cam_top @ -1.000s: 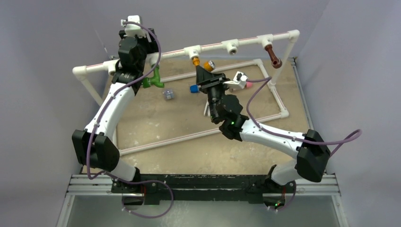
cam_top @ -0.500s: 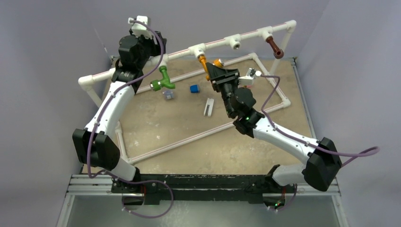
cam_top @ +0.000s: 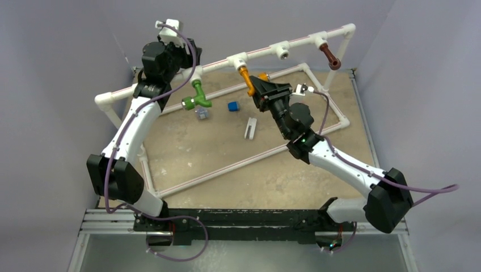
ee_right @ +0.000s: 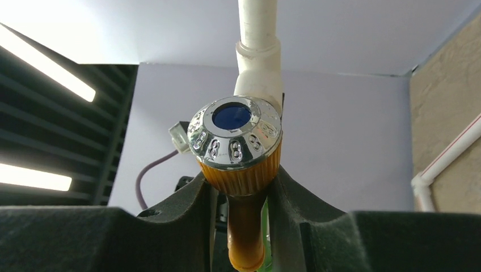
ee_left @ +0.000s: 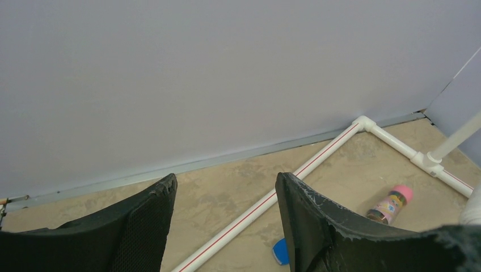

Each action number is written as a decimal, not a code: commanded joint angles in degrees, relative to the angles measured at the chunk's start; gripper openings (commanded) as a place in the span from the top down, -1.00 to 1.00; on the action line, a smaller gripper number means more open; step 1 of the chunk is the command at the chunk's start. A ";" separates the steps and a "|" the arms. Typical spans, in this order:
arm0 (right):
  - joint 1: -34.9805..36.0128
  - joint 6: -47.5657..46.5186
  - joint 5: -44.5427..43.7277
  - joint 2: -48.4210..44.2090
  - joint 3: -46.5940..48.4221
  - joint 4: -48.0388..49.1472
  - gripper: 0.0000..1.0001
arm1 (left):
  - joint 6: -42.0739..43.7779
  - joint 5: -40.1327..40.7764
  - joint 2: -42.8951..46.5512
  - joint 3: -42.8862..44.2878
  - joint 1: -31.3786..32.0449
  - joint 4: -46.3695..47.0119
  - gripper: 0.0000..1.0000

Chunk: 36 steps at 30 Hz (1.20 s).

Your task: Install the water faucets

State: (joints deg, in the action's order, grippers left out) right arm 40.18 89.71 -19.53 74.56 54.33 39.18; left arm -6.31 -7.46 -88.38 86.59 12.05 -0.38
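Orange faucet (ee_right: 239, 164) hangs from the white pipe rail (cam_top: 261, 52), pinched in the right tool (ee_right: 238, 190); left tool (ee_left: 226, 180) gapes empty. Twisting off-axis could jam it crooked or drag the rail.

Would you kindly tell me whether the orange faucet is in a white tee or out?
In: the orange faucet hangs joined to the white tee, right pincer shut on it.

left arm (cam_top: 133, 127): raised toward upper left
left gripper (ee_left: 226, 187): jaws apart, empty
right arm (cam_top: 340, 164): stretched to upper centre
right gripper (ee_right: 241, 177): clamped on orange faucet (ee_right: 238, 139)
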 commanded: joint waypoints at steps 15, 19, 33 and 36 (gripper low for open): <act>-3.00 -0.81 -1.37 -6.19 -8.06 2.39 -0.47 | 1.73 -6.79 -1.71 -3.78 2.45 -14.50 -0.27; -2.99 -15.61 1.66 -8.57 -9.25 2.48 -0.66 | 1.74 -6.44 -2.16 -3.79 2.45 -14.64 -0.27; -2.96 -61.43 10.80 -28.13 -13.95 -3.69 -0.76 | 2.09 -5.02 -2.41 -3.80 2.45 -14.65 -0.27; -3.01 -78.62 14.44 -28.96 -11.39 -7.16 -0.83 | 2.04 -5.10 -2.41 -3.80 2.45 -14.60 -0.27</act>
State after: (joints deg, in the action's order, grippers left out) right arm 37.10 38.48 -12.23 46.87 38.50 36.14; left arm -4.91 -10.31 -87.68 86.70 12.88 -3.73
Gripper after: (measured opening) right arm 0.888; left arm 0.636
